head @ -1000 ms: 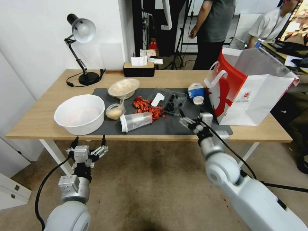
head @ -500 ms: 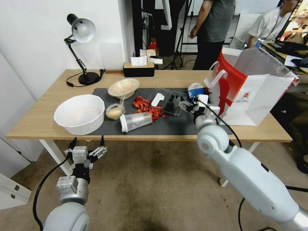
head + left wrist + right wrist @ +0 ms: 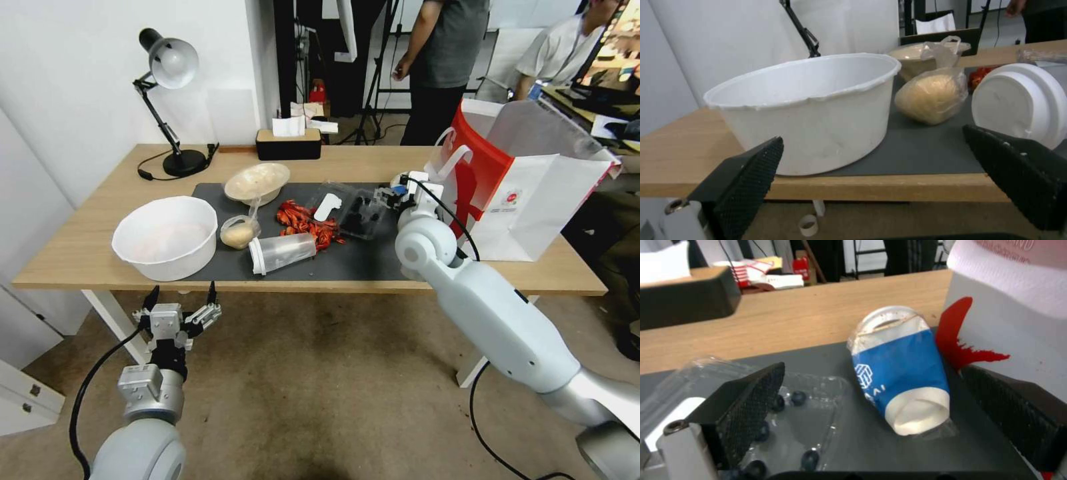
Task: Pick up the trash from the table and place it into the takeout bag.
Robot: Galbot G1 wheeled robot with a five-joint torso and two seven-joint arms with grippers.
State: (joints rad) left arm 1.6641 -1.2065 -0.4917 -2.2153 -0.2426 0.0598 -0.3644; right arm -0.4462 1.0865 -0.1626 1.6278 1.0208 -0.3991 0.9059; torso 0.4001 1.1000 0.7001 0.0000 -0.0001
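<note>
The blue-and-white paper cup [image 3: 900, 373] lies on its side on the dark grey mat [image 3: 347, 263], right beside the red-and-white takeout bag [image 3: 527, 193]. My right gripper [image 3: 400, 195] hovers open just in front of the cup, which lies ahead between its fingers [image 3: 751, 410], apart from them. Further left on the table [image 3: 87, 247] lie a clear plastic tumbler [image 3: 283, 251] on its side, a small pack of beige food [image 3: 239, 232], a shallow beige bowl [image 3: 257, 181] and crumpled red trash [image 3: 307, 223]. My left gripper [image 3: 183, 303] waits open in front of the table's front edge.
A clear clamshell with dark berries [image 3: 357, 213] lies just left of the right gripper. A large white bowl [image 3: 167, 237] stands at the mat's left end. A desk lamp [image 3: 170, 67] and a black tissue box [image 3: 289, 143] stand at the back. People stand behind the table.
My right arm has reached forward from the table's front edge across the mat to the paper cup by the bag. The left arm has stayed put.
</note>
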